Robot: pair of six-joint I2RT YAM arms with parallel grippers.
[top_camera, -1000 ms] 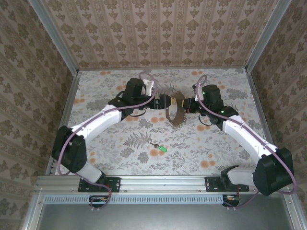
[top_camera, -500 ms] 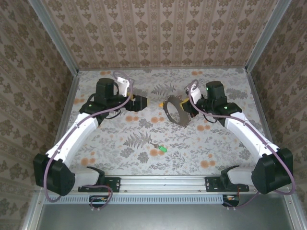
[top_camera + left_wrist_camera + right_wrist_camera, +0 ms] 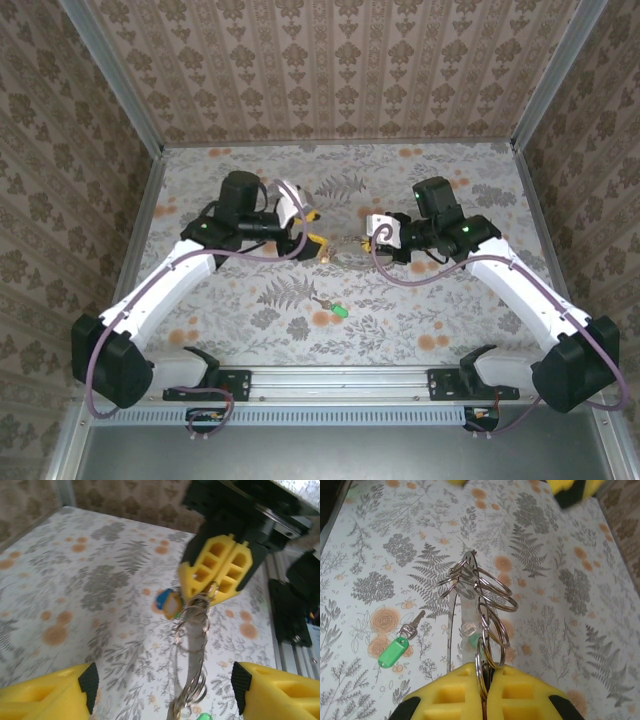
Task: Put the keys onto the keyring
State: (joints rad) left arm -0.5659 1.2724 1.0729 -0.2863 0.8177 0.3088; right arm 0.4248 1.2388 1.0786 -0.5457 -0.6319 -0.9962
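Both arms reach inward over the flowered table (image 3: 450, 330), elbows bent outward, so that the two wrists face each other near the middle; the left gripper (image 3: 318, 232) and the right gripper (image 3: 355, 240) are close together, tip toward tip.

The right gripper (image 3: 485, 672) has its yellow fingers (image 3: 520, 695) pressed together on the keyring (image 3: 470, 567); the hoop stands edge-on out of the pinch and runs straight away from the fingertips, with several small wire rings bunched along it. From the left wrist the same closed pair (image 3: 212, 587) shows as a yellow wedge above the keyring (image 3: 196, 630), which hangs down from it toward the camera.

The left gripper (image 3: 164, 680) is spread wide, one finger (image 3: 55, 692) to each side of the keyring and neither touching it; it holds nothing; its tips lie just short of the right gripper's tips.

A small key with a blue and yellow head (image 3: 167, 603) sits just beside the hoop below the right fingers; whether it hangs on the ring I cannot tell.

A green key (image 3: 394, 651) lies flat on the table, off to the left of the right fingers and apart from the hoop; in the top view that green key (image 3: 338, 311) lies on the base side of both grippers, below the keyring (image 3: 342, 243).
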